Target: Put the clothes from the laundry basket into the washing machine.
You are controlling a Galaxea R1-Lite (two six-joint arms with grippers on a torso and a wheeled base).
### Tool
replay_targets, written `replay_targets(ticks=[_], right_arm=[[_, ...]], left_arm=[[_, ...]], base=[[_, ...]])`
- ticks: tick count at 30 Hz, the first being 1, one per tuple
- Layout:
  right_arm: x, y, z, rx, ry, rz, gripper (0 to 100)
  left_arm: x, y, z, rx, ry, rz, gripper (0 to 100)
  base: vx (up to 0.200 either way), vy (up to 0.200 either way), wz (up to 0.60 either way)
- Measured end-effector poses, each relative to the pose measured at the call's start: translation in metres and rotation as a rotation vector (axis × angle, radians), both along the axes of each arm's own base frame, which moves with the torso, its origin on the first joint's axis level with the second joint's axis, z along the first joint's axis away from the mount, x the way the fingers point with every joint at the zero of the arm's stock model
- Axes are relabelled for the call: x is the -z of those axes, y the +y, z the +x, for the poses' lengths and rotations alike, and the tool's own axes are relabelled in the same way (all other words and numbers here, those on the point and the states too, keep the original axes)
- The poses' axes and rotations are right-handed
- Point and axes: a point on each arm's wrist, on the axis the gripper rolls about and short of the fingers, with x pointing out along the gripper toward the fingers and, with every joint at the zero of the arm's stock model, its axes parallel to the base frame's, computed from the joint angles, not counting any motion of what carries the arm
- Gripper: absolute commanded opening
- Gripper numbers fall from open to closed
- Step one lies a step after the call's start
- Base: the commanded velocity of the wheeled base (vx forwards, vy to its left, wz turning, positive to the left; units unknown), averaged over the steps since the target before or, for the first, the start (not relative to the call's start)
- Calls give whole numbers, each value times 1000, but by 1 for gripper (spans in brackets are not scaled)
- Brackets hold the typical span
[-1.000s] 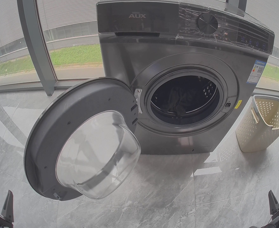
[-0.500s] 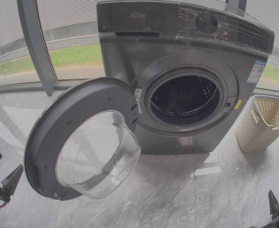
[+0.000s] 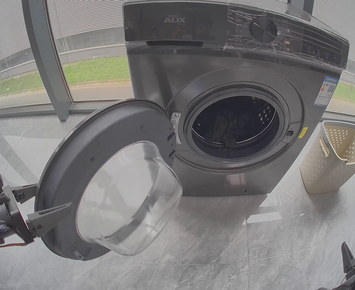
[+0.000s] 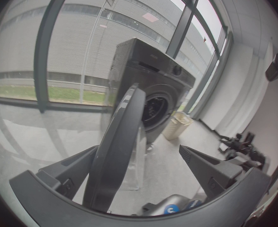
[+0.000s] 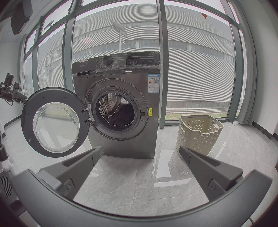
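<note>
Door (image 3: 105,141) swung wide left of washing machine (image 3: 157,73), its rim between left gripper's (image 3: 54,195) parted jaws; dark clothes (image 3: 226,127) in drum; laundry basket (image 3: 330,162) beside machine's right; right gripper (image 3: 354,238) spread apart, well above floor (image 3: 226,238).

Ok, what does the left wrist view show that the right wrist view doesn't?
Left wrist, not right wrist: the door seen edge-on, its rim between the fingers of the open left pincer. Right wrist, not left wrist: the door's round inner face seen head-on, and dark clothes lying in the drum. Both: the washer, the basket on the floor beside it, and the windows behind.
</note>
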Motion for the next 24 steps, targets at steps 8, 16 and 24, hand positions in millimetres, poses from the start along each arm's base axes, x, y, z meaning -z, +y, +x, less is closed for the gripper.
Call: replay_targets(ticks=[8, 16, 24], right_arm=[[0, 0, 0, 0, 0, 0, 100], [0, 0, 0, 0, 0, -1, 100], [0, 0, 0, 0, 0, -1, 100]], left_arm=[[-13, -12, -15, 157, 23, -138, 100], [-16, -12, -19, 158, -2, -126, 100], [-11, -21, 6, 120, 8, -14, 100]], base=[[0, 0, 0], [0, 0, 0], [0, 0, 0]])
